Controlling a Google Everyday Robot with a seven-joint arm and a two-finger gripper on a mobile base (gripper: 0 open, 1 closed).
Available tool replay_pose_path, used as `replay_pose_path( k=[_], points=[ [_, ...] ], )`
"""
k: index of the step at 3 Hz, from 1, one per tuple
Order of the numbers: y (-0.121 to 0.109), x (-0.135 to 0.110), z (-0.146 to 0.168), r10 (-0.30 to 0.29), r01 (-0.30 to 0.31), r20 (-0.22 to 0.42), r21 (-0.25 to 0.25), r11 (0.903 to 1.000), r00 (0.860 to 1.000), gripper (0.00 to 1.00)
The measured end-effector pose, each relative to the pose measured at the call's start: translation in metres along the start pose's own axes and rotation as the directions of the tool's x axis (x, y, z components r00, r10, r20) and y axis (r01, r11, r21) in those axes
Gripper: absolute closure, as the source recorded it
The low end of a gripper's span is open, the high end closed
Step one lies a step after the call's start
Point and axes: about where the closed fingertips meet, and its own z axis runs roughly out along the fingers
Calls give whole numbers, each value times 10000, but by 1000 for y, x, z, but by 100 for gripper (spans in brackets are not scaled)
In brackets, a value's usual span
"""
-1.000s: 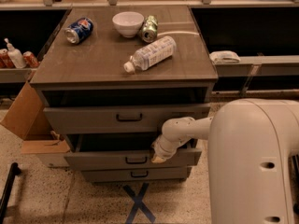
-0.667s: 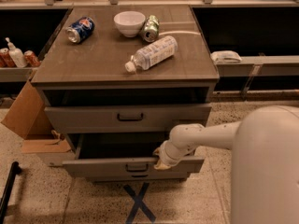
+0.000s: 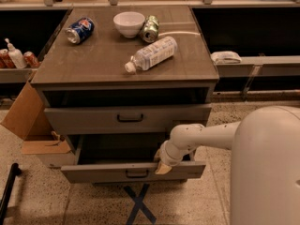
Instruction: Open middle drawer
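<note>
Down low on the cabinet (image 3: 51, 76), the middle drawer (image 3: 93, 173) is already slid out a good way. Its front panel sticks out well past the top drawer (image 3: 84, 121) above it, and there's a dark open gap behind the panel. The panel's long axis runs left to right across the view, so the only way it travels is straight out toward the camera. The black handle (image 3: 137, 174) sits about mid-panel, and the gripper (image 3: 163, 167) is just right of it, up against the panel's top edge rather than on the handle itself. The gripper is partly spread, not clamped on the panel. The arm (image 3: 201, 137) comes in from the right, from the big white body (image 3: 267, 168) in the corner. My guess is any more pulling has to go straight back toward the camera, not sideways toward the body, or the drawer could skew in its runners.
</note>
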Motion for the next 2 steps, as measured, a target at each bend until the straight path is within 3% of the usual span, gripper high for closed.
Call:
replay_pose_path(
  k=[2],
  points=[
    [4, -2, 2, -27, 27, 41, -106, 9999, 10000, 0]
  ],
)
